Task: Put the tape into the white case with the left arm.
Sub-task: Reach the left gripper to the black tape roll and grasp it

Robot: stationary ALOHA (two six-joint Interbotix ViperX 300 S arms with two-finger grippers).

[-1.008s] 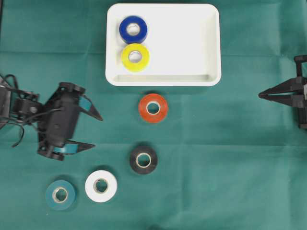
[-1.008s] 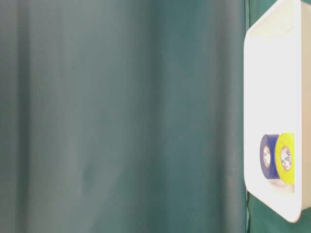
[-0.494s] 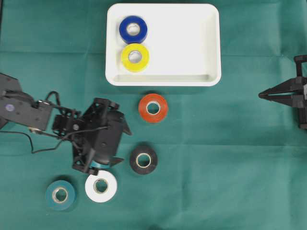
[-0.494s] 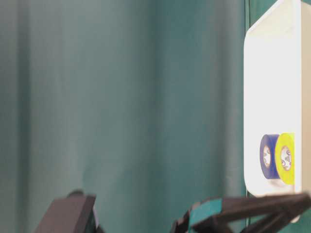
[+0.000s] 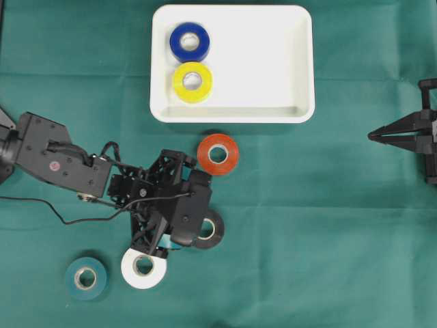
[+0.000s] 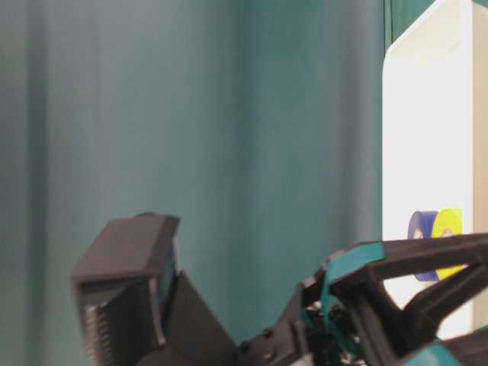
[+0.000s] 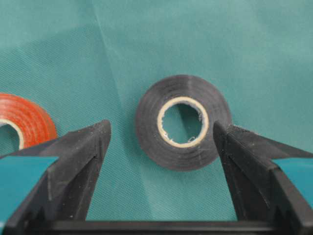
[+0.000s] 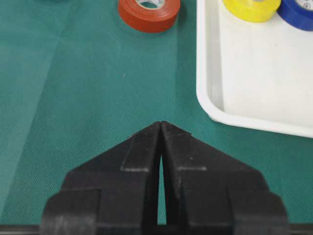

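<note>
The black tape roll lies flat on the green worktop, below the white case and well apart from it. In the left wrist view it sits between the two wide-open fingers of the left end effector, touching neither, so nothing is held yet.

One second ago the left arm was near the left edge of the overhead view, far from every loose roll. Half a second ago it had come halfway, beside the white roll. Now its end effector stands over the black roll, partly hiding it from above. I judge that the approach is almost done and that the black roll is the chosen one; what is left is to go lower, close, lift and carry it to the case. The rolls and the case have not moved in this time.

The right end effector is fully closed on nothing, and it has stayed at the right edge of the worktop.

Counting: there are six tape rolls in all. Two are already inside the case, a blue roll and a yellow roll, lying side by side. Four are on the worktop: the black one, an orange roll, a white roll and a teal roll. There is one case and two arms.
</note>
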